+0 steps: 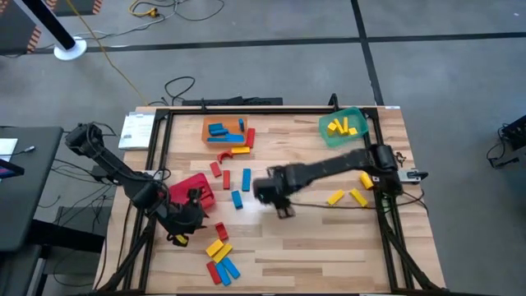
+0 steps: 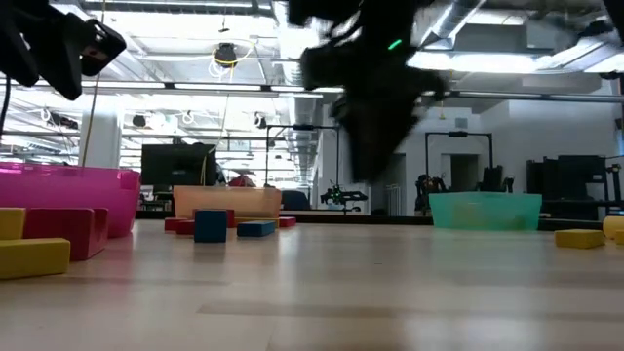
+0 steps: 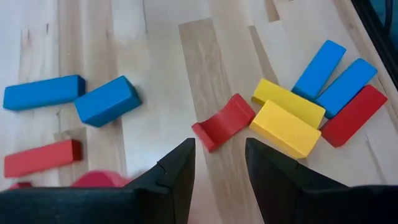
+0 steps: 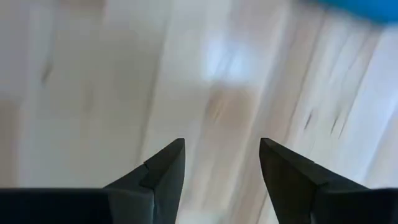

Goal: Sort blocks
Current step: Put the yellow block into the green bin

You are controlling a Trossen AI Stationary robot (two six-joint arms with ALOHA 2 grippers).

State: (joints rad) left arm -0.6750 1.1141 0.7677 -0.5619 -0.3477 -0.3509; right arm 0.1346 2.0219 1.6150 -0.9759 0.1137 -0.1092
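Note:
Red, blue and yellow blocks lie flat on the wooden table. A cluster of yellow (image 3: pixel 287 101), blue (image 3: pixel 319 68) and red (image 3: pixel 354 115) blocks sits near the front edge, with a curved red block (image 3: pixel 224 122) beside it. My left gripper (image 3: pixel 219 146) hovers open above the table just short of that curved block, nothing between its fingers; in the high view my left gripper (image 1: pixel 187 220) is beside the red bin (image 1: pixel 191 191). My right gripper (image 1: pixel 279 201) is open over bare wood at mid-table, its fingers (image 4: pixel 168 165) holding nothing.
An orange bin (image 1: pixel 226 131) holding blue blocks stands at the far left. A green bin (image 1: pixel 343 125) with yellow blocks stands at the far right. Loose blocks (image 1: pixel 237 199) lie mid-table, and yellow ones (image 1: pixel 335 197) lie under the right arm. Black frame rails run along the table's sides.

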